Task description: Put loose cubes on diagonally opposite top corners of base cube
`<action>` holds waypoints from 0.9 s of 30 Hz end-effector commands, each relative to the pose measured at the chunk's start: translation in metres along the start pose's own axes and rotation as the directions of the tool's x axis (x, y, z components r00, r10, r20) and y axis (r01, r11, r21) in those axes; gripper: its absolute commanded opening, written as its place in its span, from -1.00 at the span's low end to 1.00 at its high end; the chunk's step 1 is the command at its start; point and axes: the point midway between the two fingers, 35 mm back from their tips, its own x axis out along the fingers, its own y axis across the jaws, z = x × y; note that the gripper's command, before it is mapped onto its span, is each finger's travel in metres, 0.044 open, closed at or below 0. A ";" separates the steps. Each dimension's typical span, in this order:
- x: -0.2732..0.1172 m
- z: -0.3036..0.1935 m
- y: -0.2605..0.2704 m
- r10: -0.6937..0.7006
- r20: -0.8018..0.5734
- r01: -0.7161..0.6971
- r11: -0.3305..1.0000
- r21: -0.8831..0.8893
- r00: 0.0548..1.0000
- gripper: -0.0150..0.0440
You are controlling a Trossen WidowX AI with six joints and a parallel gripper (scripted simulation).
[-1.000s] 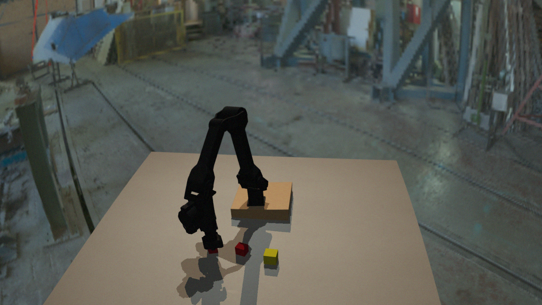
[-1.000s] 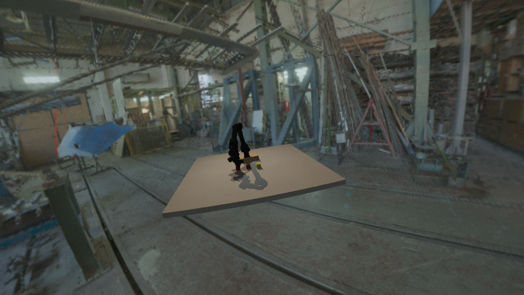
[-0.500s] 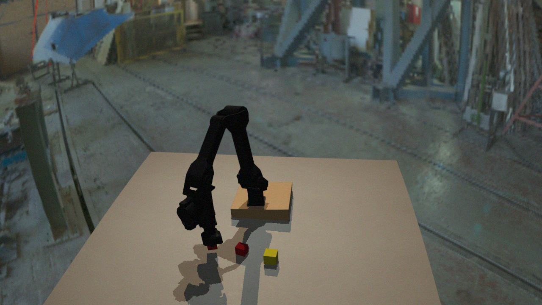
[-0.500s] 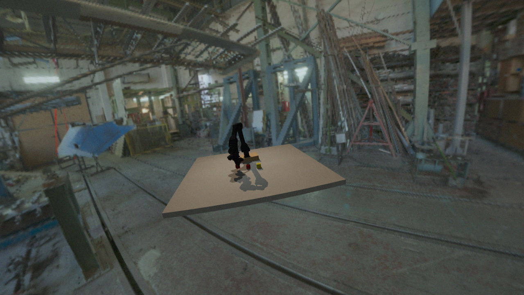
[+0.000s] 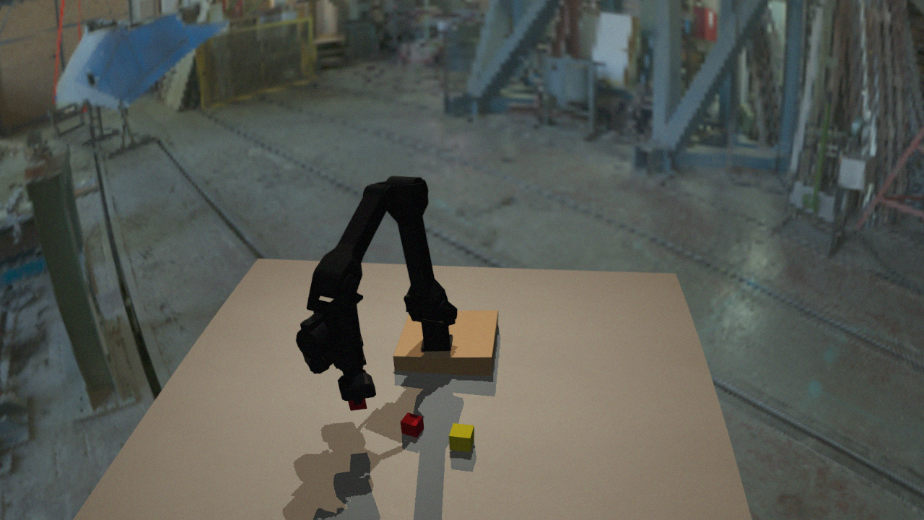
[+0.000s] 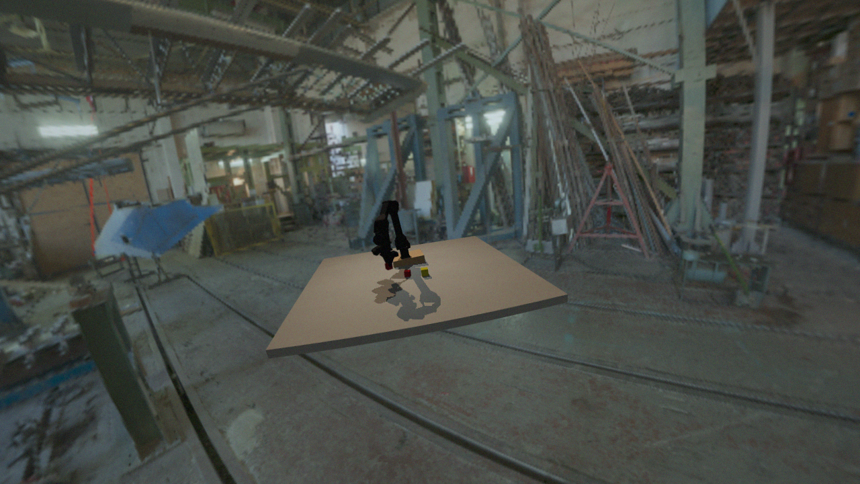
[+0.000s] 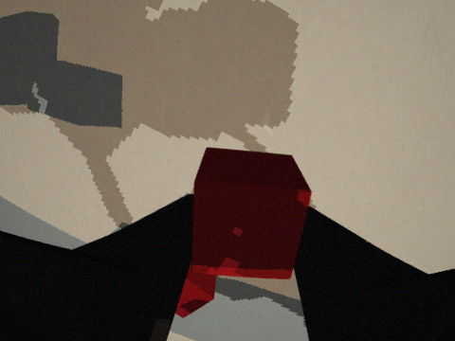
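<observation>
Red cube (image 5: 356, 404) (image 7: 248, 227) sits gripped in my part-open claw (image 5: 356, 399) (image 6: 389, 263) (image 7: 245, 211); another red cube (image 5: 411, 425) (image 6: 407, 273) (image 7: 198, 290) lies nearby, beside the yellow cube (image 5: 462, 438) (image 6: 424, 272).

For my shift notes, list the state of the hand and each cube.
Hand: closed on a red cube.
Held red cube: gripped, above the table.
Other red cube: on the table, uncapped.
Yellow cube: on the table, nothing on top.
</observation>
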 end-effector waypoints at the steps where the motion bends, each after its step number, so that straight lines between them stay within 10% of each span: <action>1: -0.012 0.000 -0.001 0.000 0.003 0.000 1.000 0.005 1.000 -0.14; 15: -0.044 -0.003 -0.003 0.005 0.004 -0.005 1.000 0.004 1.000 -0.14; 27: -0.037 -0.030 0.021 0.010 0.001 -0.009 0.942 -0.336 1.000 -0.14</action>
